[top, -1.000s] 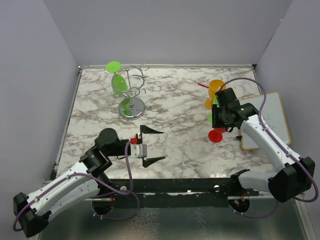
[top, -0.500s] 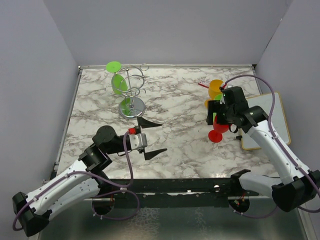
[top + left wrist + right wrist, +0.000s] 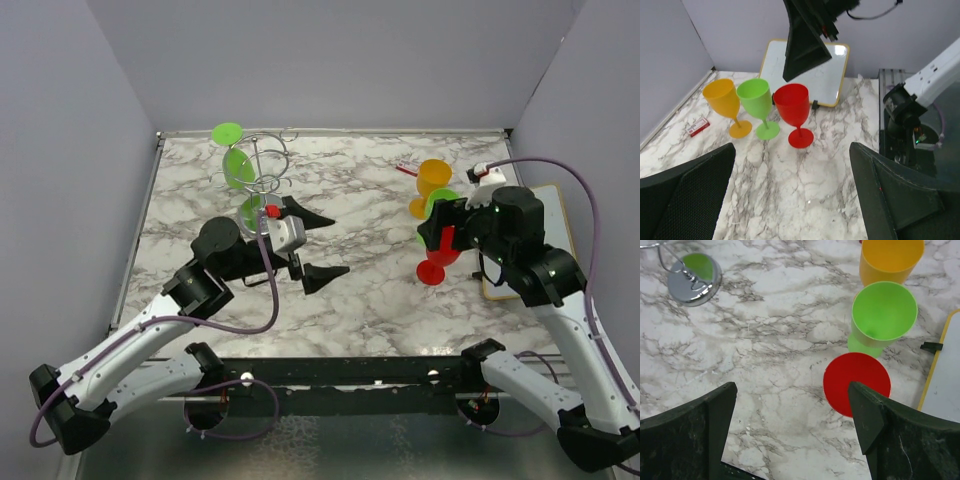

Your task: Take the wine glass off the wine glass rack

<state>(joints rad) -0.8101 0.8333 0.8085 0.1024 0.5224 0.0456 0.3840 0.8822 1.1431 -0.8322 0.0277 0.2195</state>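
Top view: translucent green plastic wine glass (image 3: pixel 238 167) hangs on the shiny chrome wire rack (image 3: pixel 264 214), far left of the grey-veined marble table (image 3: pixel 350 290). Foot up, bowl down, long axis near upright.

My left gripper (image 3: pixel 318 245) is high above the table, jaws wide, empty.

My right gripper (image 3: pixel 441 233) hangs over a red plastic goblet (image 3: pixel 432 272).

Left wrist: orange goblet (image 3: pixel 722 97), green goblet (image 3: pixel 756 97) and the red one upright in a row.

Right wrist: jaws wide, empty.

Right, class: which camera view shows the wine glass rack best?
Top external: the wine glass rack shows post, loops and a hanging green glass. Right wrist catches only its base and some loops; left wrist misses it.
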